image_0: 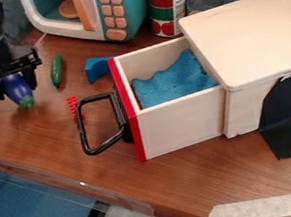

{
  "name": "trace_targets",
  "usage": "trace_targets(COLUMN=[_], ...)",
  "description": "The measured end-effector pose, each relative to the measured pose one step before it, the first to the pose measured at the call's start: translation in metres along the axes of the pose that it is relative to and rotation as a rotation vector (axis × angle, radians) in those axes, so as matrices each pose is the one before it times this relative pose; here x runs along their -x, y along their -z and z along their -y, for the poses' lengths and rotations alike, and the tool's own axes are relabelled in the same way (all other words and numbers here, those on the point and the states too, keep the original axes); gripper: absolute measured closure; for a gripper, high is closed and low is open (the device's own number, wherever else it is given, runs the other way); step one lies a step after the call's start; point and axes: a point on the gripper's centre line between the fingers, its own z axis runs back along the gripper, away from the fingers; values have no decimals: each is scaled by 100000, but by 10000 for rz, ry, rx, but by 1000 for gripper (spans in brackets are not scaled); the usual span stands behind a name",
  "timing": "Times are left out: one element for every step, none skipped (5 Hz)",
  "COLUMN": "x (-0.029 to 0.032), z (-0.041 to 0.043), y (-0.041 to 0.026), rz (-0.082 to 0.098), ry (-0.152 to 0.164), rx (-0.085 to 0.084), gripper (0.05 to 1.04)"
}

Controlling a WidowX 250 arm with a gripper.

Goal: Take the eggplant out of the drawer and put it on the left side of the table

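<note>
At the upper left, my gripper point(14, 87) is shut on the purple eggplant point(18, 88), which hangs with its green end pointing down, over the left part of the brown table point(16, 132). Whether the eggplant touches the table I cannot tell. Right of it, the wooden drawer point(181, 123), with a red front edge and a black handle, stands pulled out of its box. A blue cloth-like piece point(172, 83) lies inside the drawer.
A green cucumber point(57, 70) lies just right of the gripper, with a blue block point(97, 69) and a small red piece point(74, 108) near the drawer front. Behind stand a toy microwave point(125, 12) and two cans point(167, 6). The table's front edge slants across the lower left.
</note>
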Motion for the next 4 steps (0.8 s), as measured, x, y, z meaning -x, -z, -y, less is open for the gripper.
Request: trace_targets(x=[-124,-42,29,-517], z=[7,141,570,849], y=[976,-334,-1158,-3973], rz=[-177,-169,64,682], ry=[-26,42,270,164], rx=[-389,-22,185,530], gripper=[229,123,85,85])
